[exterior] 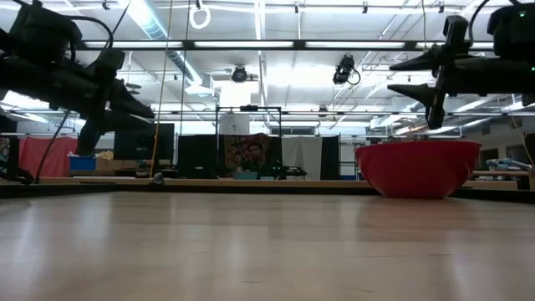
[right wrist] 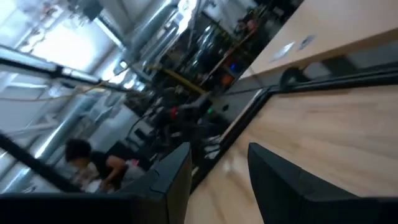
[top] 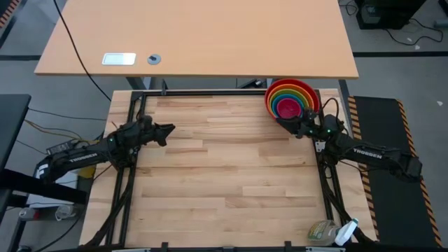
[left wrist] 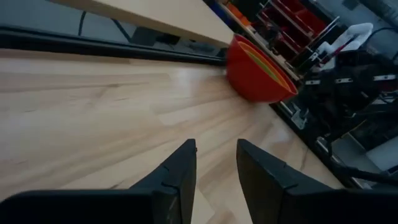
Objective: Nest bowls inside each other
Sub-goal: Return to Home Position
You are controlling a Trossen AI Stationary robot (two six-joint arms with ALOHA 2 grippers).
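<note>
The bowls stand nested in one stack at the table's far right corner: red outermost, then orange, yellow, green and blue, with pink in the centre. The red bowl rests on its base on the wood, and it also shows in the left wrist view. My right gripper hovers open just off the stack's near side, above rim height, touching nothing. My left gripper hangs open above the table's left part, with nothing between its fingers.
A light wooden desk stands beyond the table's far edge. A plastic spray bottle lies at the near right corner. Black frame rails run along the table's sides. A person shows in the room, far off.
</note>
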